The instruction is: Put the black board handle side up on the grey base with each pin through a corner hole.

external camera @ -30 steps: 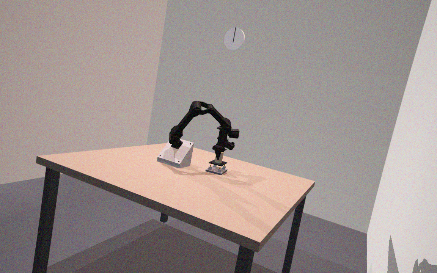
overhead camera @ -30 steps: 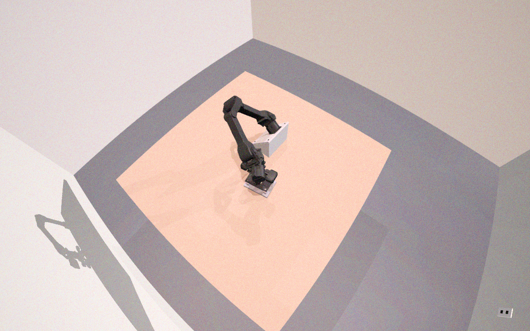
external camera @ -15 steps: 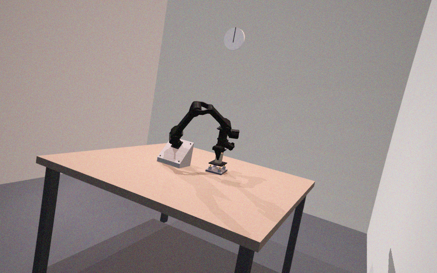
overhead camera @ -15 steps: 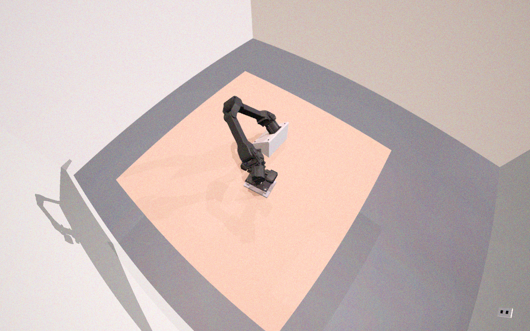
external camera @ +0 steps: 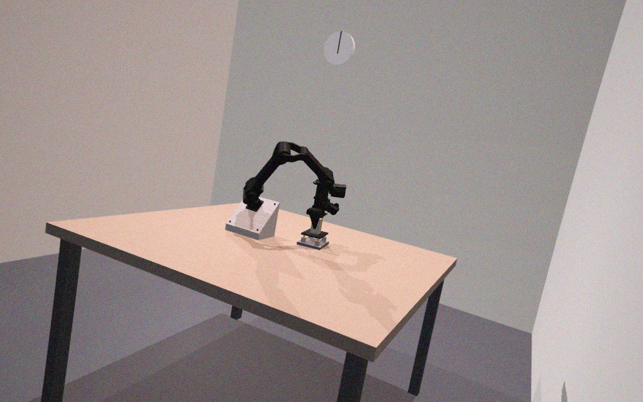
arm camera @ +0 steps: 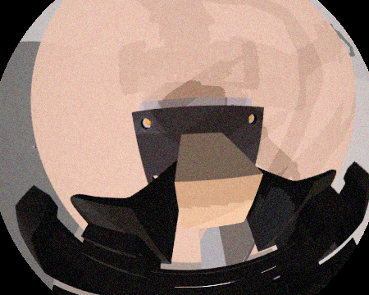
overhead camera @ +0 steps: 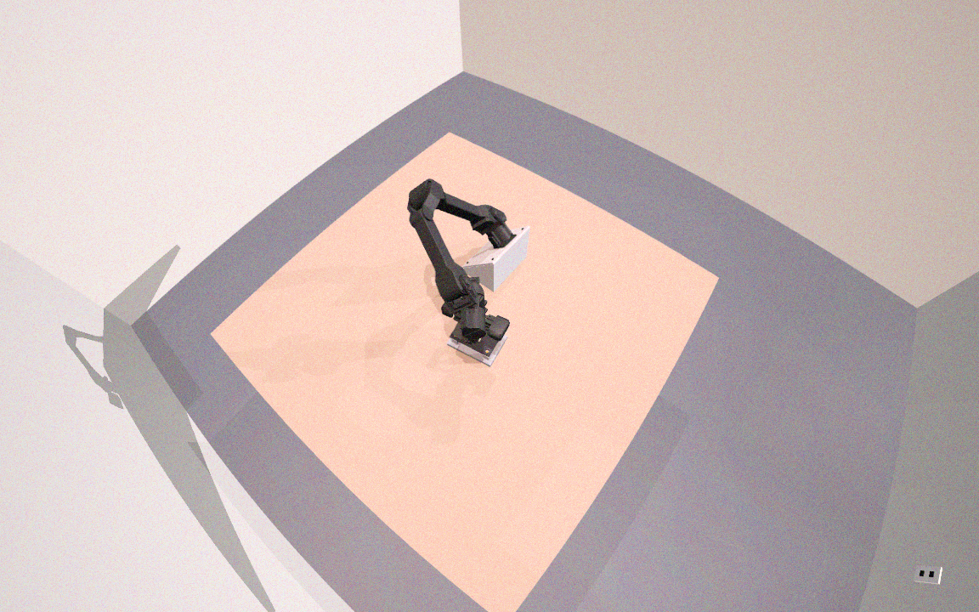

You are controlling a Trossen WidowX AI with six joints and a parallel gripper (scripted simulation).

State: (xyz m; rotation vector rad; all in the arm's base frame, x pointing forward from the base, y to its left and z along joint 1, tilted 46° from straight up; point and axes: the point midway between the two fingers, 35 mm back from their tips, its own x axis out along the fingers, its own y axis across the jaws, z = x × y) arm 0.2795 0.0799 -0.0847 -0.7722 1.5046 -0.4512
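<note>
My gripper (overhead camera: 474, 335) (external camera: 315, 224) (arm camera: 217, 174) is shut on the pale square handle (external camera: 319, 226) (arm camera: 219, 197) of the black board (external camera: 321, 234) (arm camera: 197, 119). The board is level, handle side up, over the grey base (overhead camera: 470, 354) (external camera: 312, 244) (arm camera: 235, 101). In the exterior view the posts and bits of gold show below the board, with a small gap between board and post tops. In the wrist view gold shows inside both far corner holes, off centre. One near hole shows only partly and the other is hidden. How deep the pins sit is not clear.
The arm stands on a white wedge-shaped mount (overhead camera: 511, 260) (external camera: 269, 224) close to the base, on the pale table (overhead camera: 568, 426) (external camera: 173, 244). Arm shadows fall across the table top. A round clock (external camera: 346, 49) hangs on the wall.
</note>
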